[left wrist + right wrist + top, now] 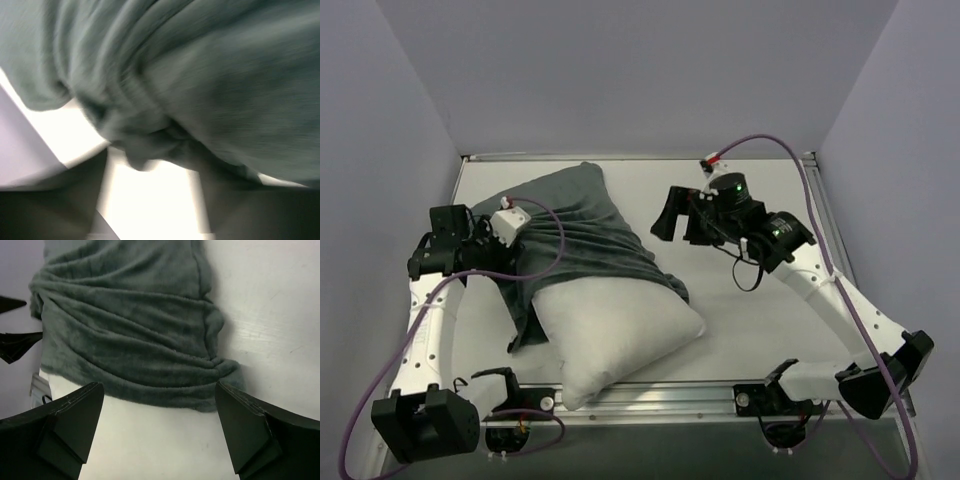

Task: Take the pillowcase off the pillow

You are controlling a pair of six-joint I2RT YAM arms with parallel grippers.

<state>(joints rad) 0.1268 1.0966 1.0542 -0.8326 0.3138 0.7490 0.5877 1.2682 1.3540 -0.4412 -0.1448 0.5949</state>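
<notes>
Overhead, the left gripper [505, 255] is pressing into the crumpled grey-green fabric pillowcase [585, 215] half-covering the plump white rectangular pillow [620, 330]. Its wrist view is blurring, so I cannot tell its grip; fabric may be slipping free. On its own camera, the right gripper [159, 387] is hovering spread, pillowcase just ahead.

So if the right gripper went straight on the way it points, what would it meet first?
Most likely the bunched hem of the pillowcase, straight ahead of the open right gripper. The bare pillow lies right beside that hem, so with depth unclear it could touch that instead.
</notes>
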